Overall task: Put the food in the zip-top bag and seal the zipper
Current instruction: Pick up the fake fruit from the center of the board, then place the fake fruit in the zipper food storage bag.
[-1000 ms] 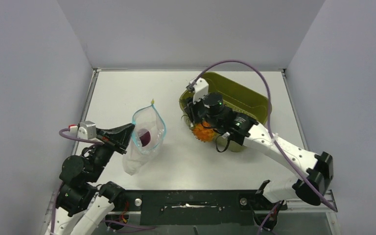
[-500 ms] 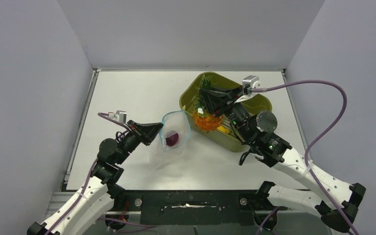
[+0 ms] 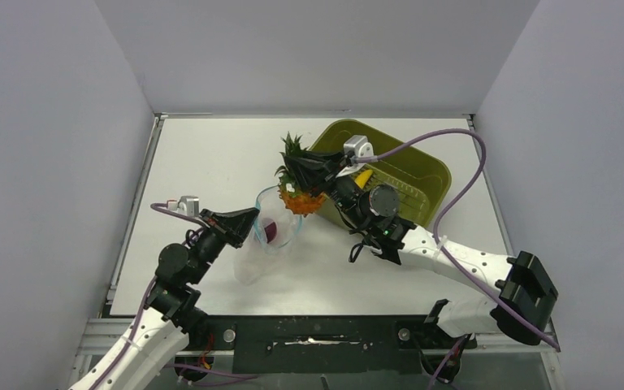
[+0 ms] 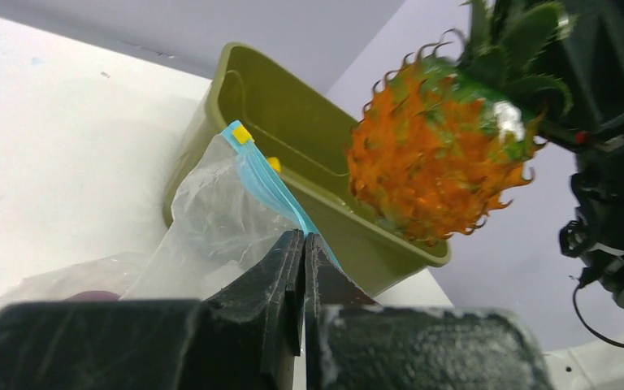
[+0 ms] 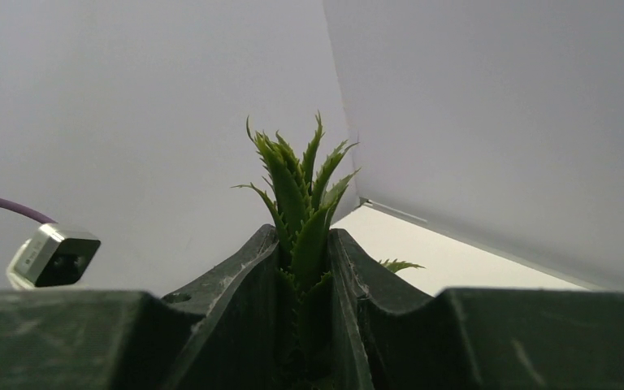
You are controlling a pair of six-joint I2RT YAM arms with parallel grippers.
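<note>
**Q:** Why is the zip-top bag held up by its mouth, left of the basin?

**A:** The left gripper is pinched fully closed on the film at the bag's mouth, beside the teal zipper. This probably keeps the mouth raised and open toward the basin. The purple-pink piece already lies inside the bag.

**Q:** And the right gripper?

**A:** Its fingers are clamped on the leafy crown of the orange fruit, so the fruit's body hangs free. The fruit is just off the basin's left rim, above the bag mouth. A yellow piece remains in the basin.

**Q:** What has changed from half a second earlier?

**A:** The fruit then hung over the basin's left end. It has since crossed the rim toward the bag. The bag has drawn slightly away from the basin.
</note>
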